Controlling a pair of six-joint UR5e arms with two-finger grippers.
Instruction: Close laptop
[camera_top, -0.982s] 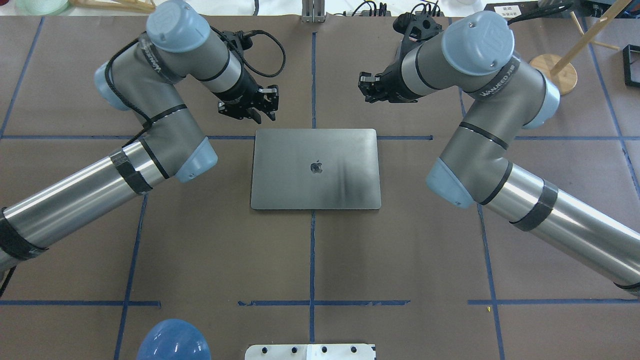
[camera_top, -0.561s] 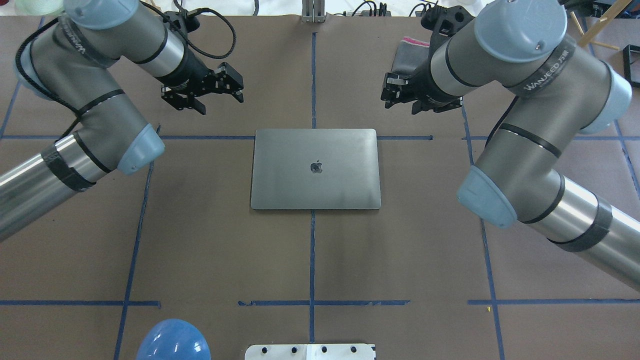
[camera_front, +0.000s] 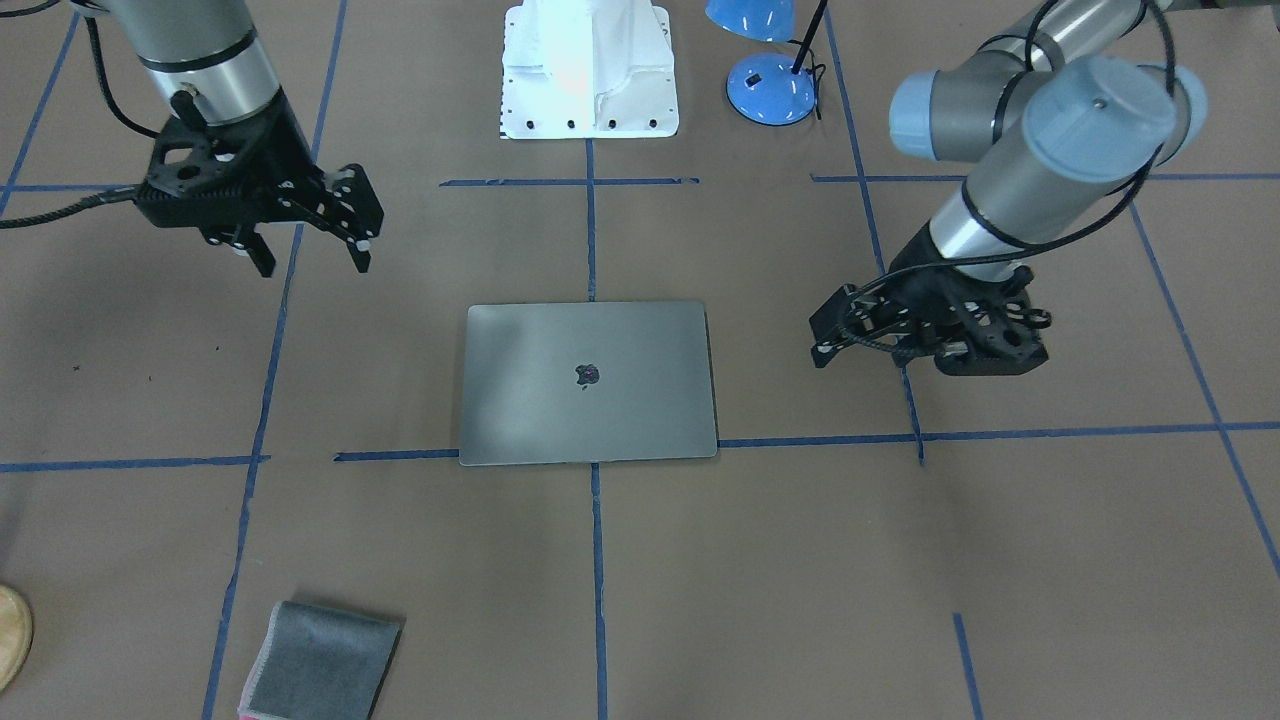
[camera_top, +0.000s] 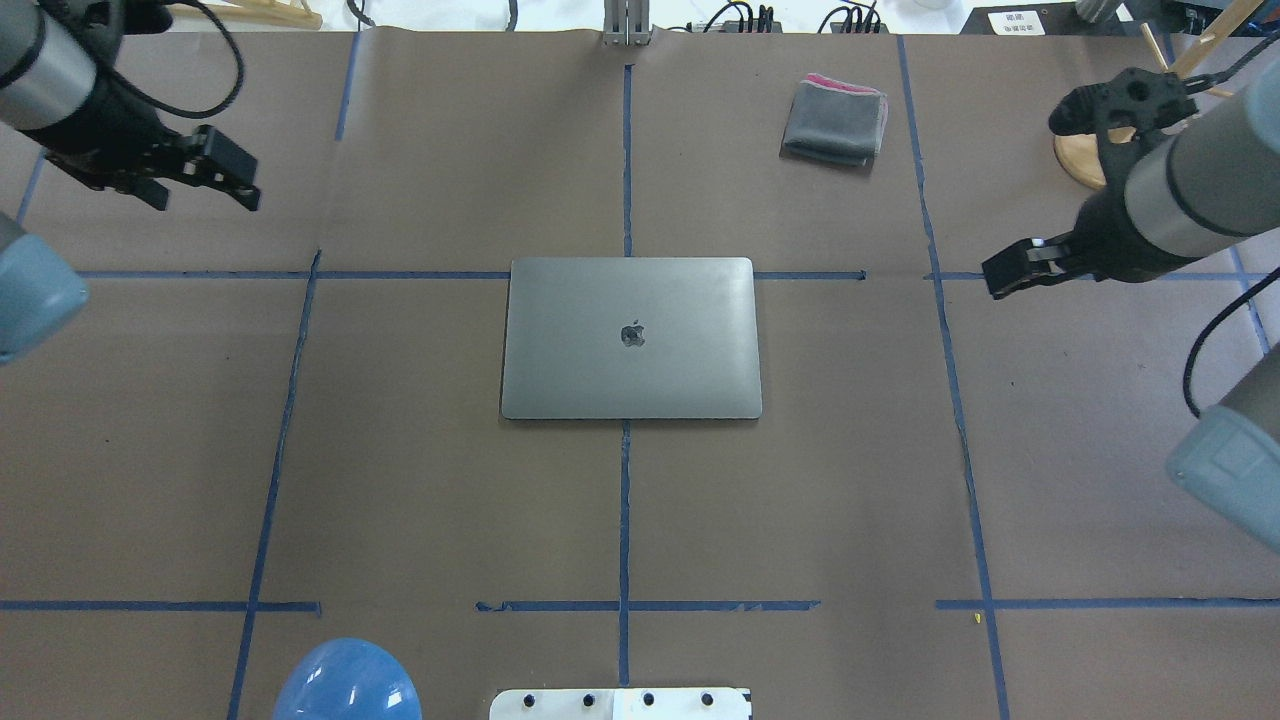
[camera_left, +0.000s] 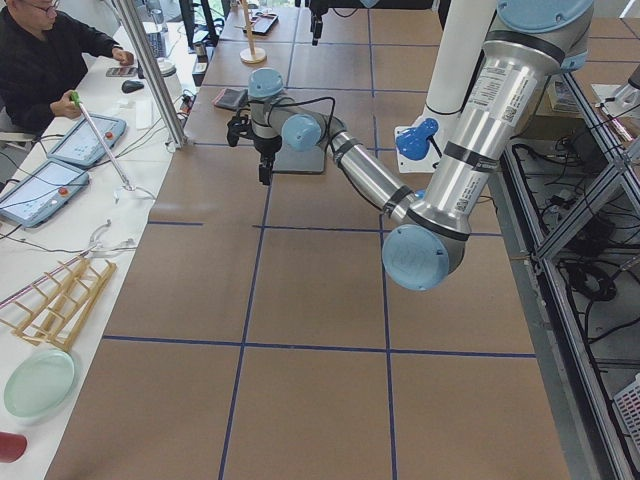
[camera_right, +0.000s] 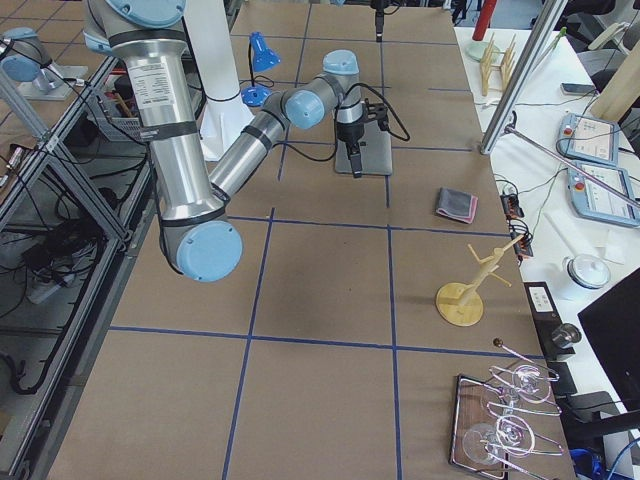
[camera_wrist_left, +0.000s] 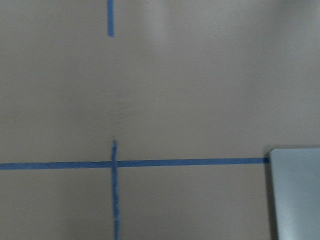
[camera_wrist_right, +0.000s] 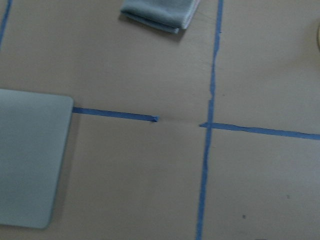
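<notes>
The laptop (camera_top: 630, 340) lies shut and flat on the middle of the brown table, grey lid up with its dark logo showing; it also shows in the front view (camera_front: 588, 382). Its corner shows in the left wrist view (camera_wrist_left: 296, 192) and its edge in the right wrist view (camera_wrist_right: 30, 165). My left gripper (camera_top: 203, 198) hovers far to the laptop's left, open and empty. My right gripper (camera_front: 312, 262) hovers far to the laptop's right, its fingers apart and empty; it also shows in the overhead view (camera_top: 1000, 280). Neither touches the laptop.
A folded grey cloth (camera_top: 835, 120) with a pink edge lies at the far side, right of centre. A wooden stand (camera_top: 1090, 150) is at the far right. A blue lamp (camera_top: 345, 685) and the white robot base (camera_top: 620, 703) are at the near edge.
Both arms have swung outward, away from the laptop, to the table's sides. The grey cloth, hidden by the right arm before, now shows. The laptop has not moved.
</notes>
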